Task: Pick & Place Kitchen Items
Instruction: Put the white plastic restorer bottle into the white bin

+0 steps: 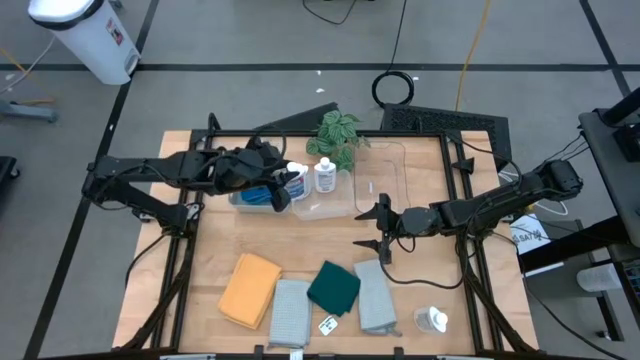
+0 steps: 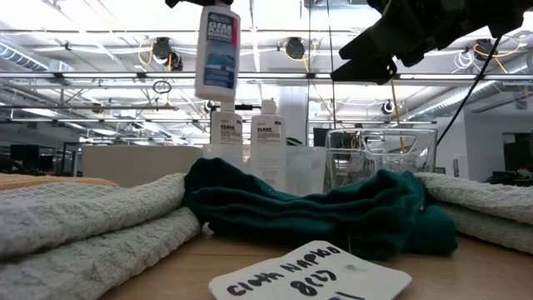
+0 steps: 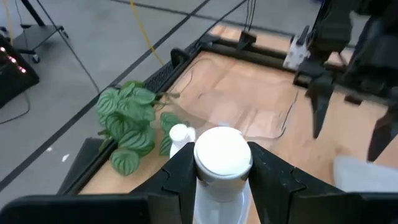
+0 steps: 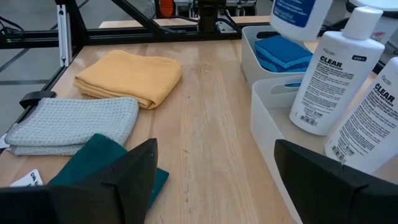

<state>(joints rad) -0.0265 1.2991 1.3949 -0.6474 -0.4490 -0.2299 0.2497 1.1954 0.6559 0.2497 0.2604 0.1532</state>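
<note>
My left gripper (image 1: 283, 184) is shut on a white squeeze bottle (image 2: 218, 50), held in the air over the white bins at the table's far left. Two more white bottles (image 2: 226, 137) (image 2: 268, 137) stand upright in a bin (image 4: 280, 118) below it. Blue sponges (image 4: 283, 53) lie in the bin beside that one. Another bottle (image 1: 432, 320) lies on the table at the near right. My right gripper (image 1: 383, 232) is open and empty above the table's middle. Orange (image 1: 250, 288), grey (image 1: 290, 312), dark green (image 1: 333, 287) and grey (image 1: 375, 297) cloths lie folded along the near edge. My left gripper pinches the bottle's top end just below its white cap (image 3: 222, 152), one finger (image 3: 180, 171) on each side. The bottle hangs upright below the fingers, its bottom (image 2: 215, 93) clear of the bin and of the standing bottles.
A clear empty bin (image 1: 385, 180) stands at the far middle, right of the white bins. A green leafy plant (image 1: 338, 135) stands at the far edge behind the bottles. A paper label (image 2: 308, 275) lies at the near edge by the green cloth. Bare wood shows between bins and cloths.
</note>
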